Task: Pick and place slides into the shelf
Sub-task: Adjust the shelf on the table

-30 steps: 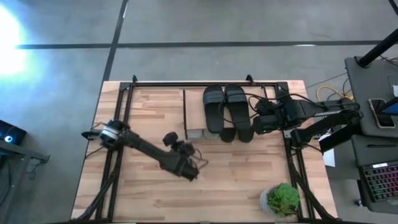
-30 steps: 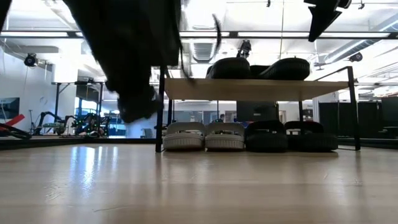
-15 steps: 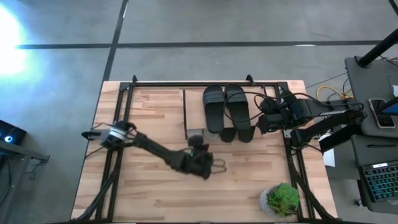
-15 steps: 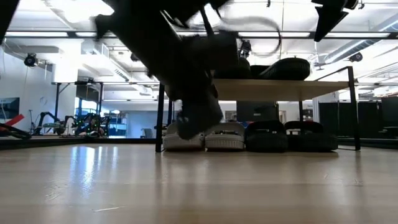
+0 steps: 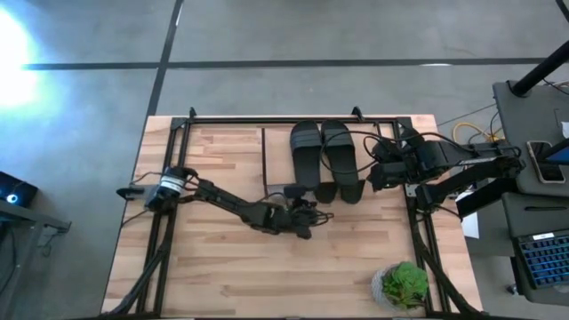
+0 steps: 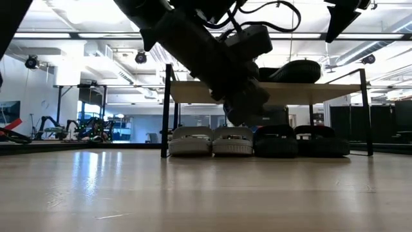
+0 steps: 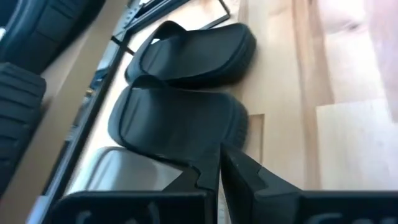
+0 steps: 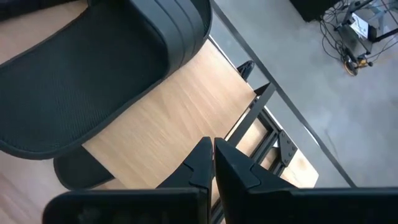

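Note:
The shelf [image 5: 277, 151] stands at the table's far side, with its light board [image 6: 290, 92] on black legs. Two black slides [image 5: 305, 153] [image 5: 339, 153] lie on the board. Below it, two grey slides [image 6: 190, 140] [image 6: 233, 140] and two black slides [image 6: 275, 140] [image 6: 322, 140] rest sole-down on the tabletop. My left gripper [image 5: 308, 219] [image 7: 219, 167] is shut and hovers just in front of the lower black slides [image 7: 177, 124] [image 7: 193, 56]. My right gripper [image 5: 372, 175] [image 8: 213, 152] is shut, above the shelf's right end beside a top slide [image 8: 81, 81].
A potted green plant [image 5: 404, 284] stands at the table's near right corner. Black frame rails [image 5: 178, 142] run along the table's left, far and right edges. Bare wood [image 5: 222, 267] lies near the front edge. A desk with a keyboard [image 5: 542, 258] stands beyond the right edge.
My left gripper has swept across the table toward the right edge, stretching out from the middle of the table until it is just in front of the shelf's lower slides. It has stayed shut. The slides have not moved.

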{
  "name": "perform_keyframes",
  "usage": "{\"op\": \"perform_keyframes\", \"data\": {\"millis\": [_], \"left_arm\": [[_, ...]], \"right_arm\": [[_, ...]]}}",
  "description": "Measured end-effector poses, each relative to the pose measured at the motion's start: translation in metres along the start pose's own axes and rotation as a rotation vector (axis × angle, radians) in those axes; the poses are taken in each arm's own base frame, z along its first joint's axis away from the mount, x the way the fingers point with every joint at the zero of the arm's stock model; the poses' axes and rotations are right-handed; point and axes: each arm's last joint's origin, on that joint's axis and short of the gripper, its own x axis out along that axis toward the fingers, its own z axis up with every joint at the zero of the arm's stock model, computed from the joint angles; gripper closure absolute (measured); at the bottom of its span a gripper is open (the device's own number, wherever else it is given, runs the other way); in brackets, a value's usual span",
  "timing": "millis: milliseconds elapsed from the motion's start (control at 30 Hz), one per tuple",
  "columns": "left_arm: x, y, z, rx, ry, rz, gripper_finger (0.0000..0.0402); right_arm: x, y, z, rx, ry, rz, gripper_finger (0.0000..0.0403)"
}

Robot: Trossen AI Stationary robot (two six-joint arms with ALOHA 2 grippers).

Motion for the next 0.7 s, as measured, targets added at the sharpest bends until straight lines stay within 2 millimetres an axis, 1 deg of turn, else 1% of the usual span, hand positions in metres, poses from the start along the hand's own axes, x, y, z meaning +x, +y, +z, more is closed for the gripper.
{"op": "perform_keyframes", "data": {"millis": [233,333,433,567,700], "left_arm": [[0.005,0.005,0.001,-0.116,-0.019,-0.098,0.0402],[0.006,0.007,0.0,-0.153,-0.011,-0.099,0.0402],[0.005,0.007,0.0,-0.14,0.009,-0.082,0.0402],[-0.011,0.005,0.007,-0.104,-0.01,-0.1,0.0402],[-0.04,-0.001,0.014,-0.075,0.008,-0.146,0.0402]], "right_arm": [[0.0,-0.001,0.0,0.002,-0.023,-0.024,0.0394],[0.0,-0.001,0.0,0.029,-0.024,-0.024,0.0394],[-0.001,-0.002,0.0,0.055,-0.016,-0.01,0.0394],[-0.003,-0.005,-0.002,0.093,-0.017,0.004,0.0394],[-0.005,-0.009,-0.004,0.111,-0.014,0.036,0.0394]]}}
